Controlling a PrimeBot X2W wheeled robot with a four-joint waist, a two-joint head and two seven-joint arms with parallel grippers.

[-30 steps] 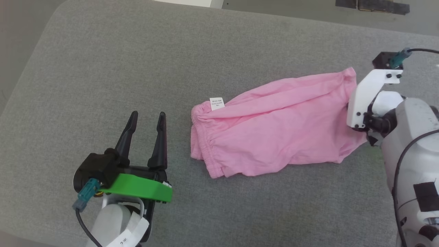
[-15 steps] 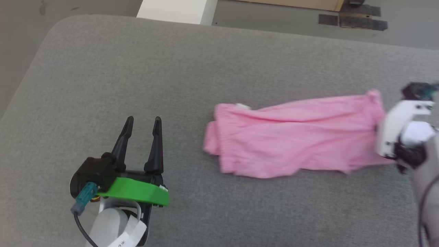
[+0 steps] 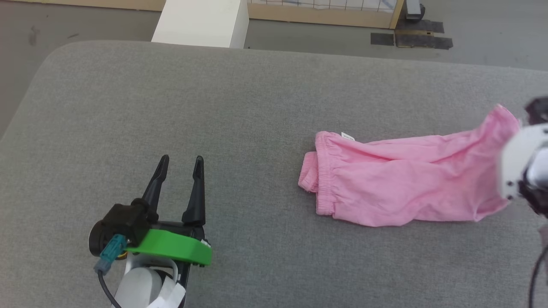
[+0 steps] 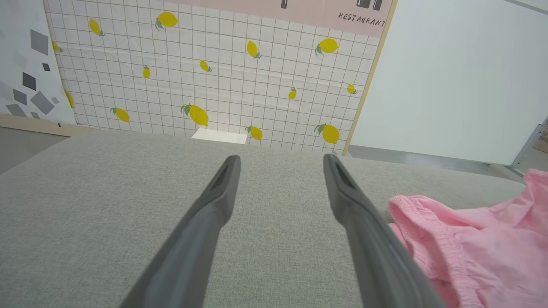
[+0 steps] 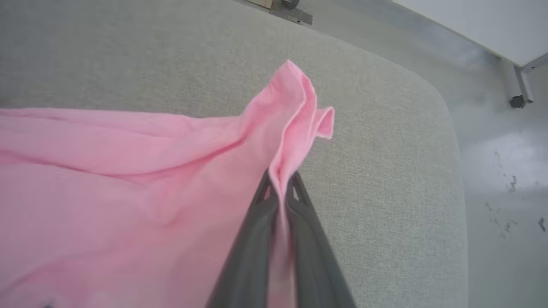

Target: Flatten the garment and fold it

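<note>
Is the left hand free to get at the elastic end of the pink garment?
Probably yes. The left hand is open and empty, with bare grey cushion between it and the elastic end of the garment.

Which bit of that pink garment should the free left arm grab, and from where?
Probably the gathered waistband at the garment's left end, approached from the left, low. It faces the open left gripper, forms a thick rim, and lies opposite the end the right gripper pinches.

left pincer [image 3: 181, 159]: two long black fingers [image 3: 195, 192] | green mount plate [image 3: 171, 246] | teal plug [image 3: 109, 252], black cable [image 3: 102, 283] | right wrist: white bracket [image 3: 516, 158]
</note>
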